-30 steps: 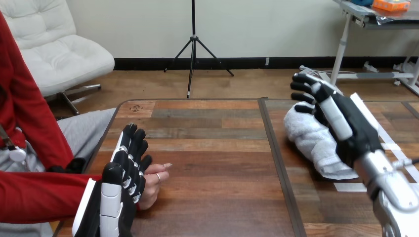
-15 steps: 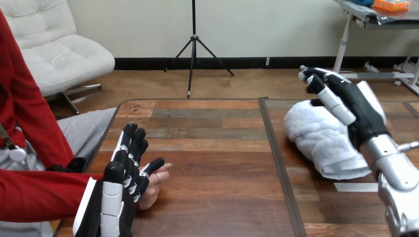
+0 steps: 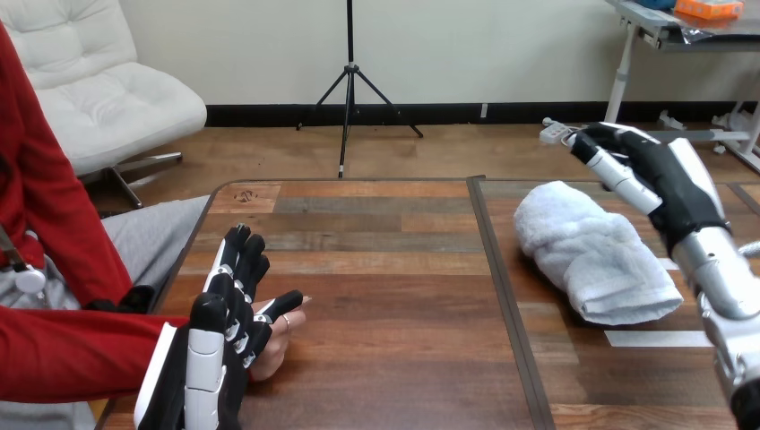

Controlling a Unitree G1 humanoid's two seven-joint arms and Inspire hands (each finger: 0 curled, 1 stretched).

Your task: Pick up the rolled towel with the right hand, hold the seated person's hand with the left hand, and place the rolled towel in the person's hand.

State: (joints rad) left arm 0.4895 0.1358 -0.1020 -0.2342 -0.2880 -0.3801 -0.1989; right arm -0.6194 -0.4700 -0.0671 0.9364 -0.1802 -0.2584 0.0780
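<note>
Your right hand (image 3: 668,184) is up in the air by the far end of the rolled towel (image 3: 596,251). Its fingers (image 3: 618,172) are loose, close together and a little bent at the tips. They point toward the middle of the table. They hold nothing and do not touch the towel.

The rolled towel is white and fluffy. It lies at a slant on the right part of the wooden table (image 3: 385,269).

Your left hand (image 3: 220,358) is low at the near left corner of the table, with its thumb side toward you. Three of its fingers (image 3: 235,260) are straight and pressed together, pointing away from you. Its little finger reaches out over the person's hand (image 3: 282,333).

The person's hand comes out of a red sleeve (image 3: 72,354). It lies on the table just beside your left palm, with its fingers curled in.

The table top is made of brown planks in light and dark shades. A dark seam (image 3: 502,296) runs from front to back between your two hands. A strip of white tape (image 3: 659,339) is stuck to the wood just in front of the towel.
</note>
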